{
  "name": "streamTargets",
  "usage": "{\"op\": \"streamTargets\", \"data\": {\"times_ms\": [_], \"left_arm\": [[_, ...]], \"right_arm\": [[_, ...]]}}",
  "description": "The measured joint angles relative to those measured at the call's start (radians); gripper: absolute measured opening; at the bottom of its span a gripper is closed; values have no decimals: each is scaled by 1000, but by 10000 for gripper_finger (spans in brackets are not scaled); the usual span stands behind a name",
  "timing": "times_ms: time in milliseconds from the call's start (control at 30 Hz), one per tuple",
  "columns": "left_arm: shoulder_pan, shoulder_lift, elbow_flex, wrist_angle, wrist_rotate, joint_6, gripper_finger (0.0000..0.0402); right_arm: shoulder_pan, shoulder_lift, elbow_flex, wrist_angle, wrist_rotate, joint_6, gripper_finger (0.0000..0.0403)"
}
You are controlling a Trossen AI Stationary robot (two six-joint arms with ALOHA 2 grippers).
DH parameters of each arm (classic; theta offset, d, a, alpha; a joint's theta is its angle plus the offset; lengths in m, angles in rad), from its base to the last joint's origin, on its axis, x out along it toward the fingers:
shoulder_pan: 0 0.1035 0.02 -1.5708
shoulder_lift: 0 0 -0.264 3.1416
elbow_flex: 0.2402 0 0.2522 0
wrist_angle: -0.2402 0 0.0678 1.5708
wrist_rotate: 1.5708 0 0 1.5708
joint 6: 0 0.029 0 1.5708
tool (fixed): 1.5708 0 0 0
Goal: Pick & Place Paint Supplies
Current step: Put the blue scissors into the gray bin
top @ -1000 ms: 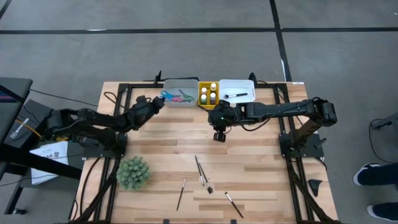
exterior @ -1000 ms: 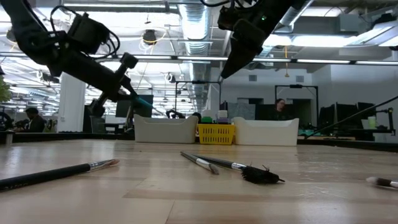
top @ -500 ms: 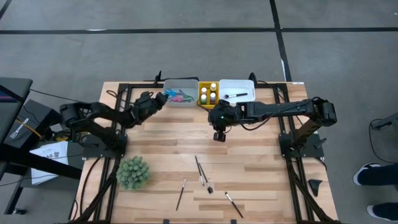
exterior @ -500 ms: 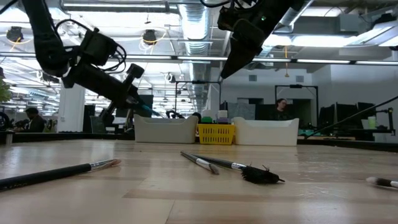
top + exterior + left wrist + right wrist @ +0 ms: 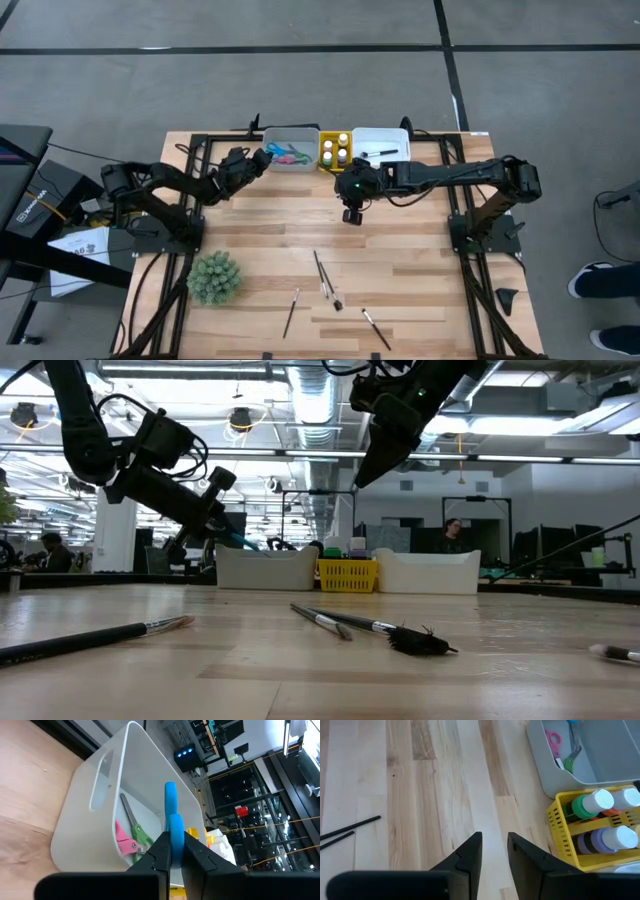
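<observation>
My left gripper (image 5: pixel 262 158) is shut on blue scissors (image 5: pixel 171 810) at the near left corner of the grey tray (image 5: pixel 305 138). Pink and green scissors (image 5: pixel 129 840) lie on that tray's floor. Paint bottles (image 5: pixel 600 802) stand upright in the yellow tray (image 5: pixel 322 165). A dark brush (image 5: pixel 378 153) lies in the white tray (image 5: pixel 392 134). Four more brushes (image 5: pixel 322 272) lie flat on the wood toward the near edge. My right gripper (image 5: pixel 352 216) hangs open over the table's middle, with bare wood between its fingers (image 5: pixel 472 851). My left gripper pinches the blue scissors by their blue handle (image 5: pixel 173 834) between its two fingers. The fingers come nearly level from the table's left. The handle sticks out ahead of them over the grey tray, lifted clear. The fingers hide the blades.
A spiky green plant ball (image 5: pixel 214 277) sits near the table's left near corner. The three trays stand in a row along the far edge. Black frame rails (image 5: pixel 196 190) run down both sides of the table. A person's shoes (image 5: pixel 598 280) show on the floor at the right.
My left gripper has sunk a little and moved toward the grey tray with the blue scissors, still shut on them. My right gripper has kept still.
</observation>
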Motion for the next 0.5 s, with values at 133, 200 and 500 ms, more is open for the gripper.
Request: {"op": "streamTargets", "data": {"times_ms": [133, 200, 500], "left_arm": [[0, 0, 0, -2, -1, 0, 13], [0, 0, 0, -2, -6, 0, 13], [0, 0, 0, -1, -6, -3, 32]], "right_arm": [[1, 0, 0, 3, 0, 0, 87], [1, 0, 0, 3, 0, 0, 87], [1, 0, 0, 8, -1, 0, 87]]}}
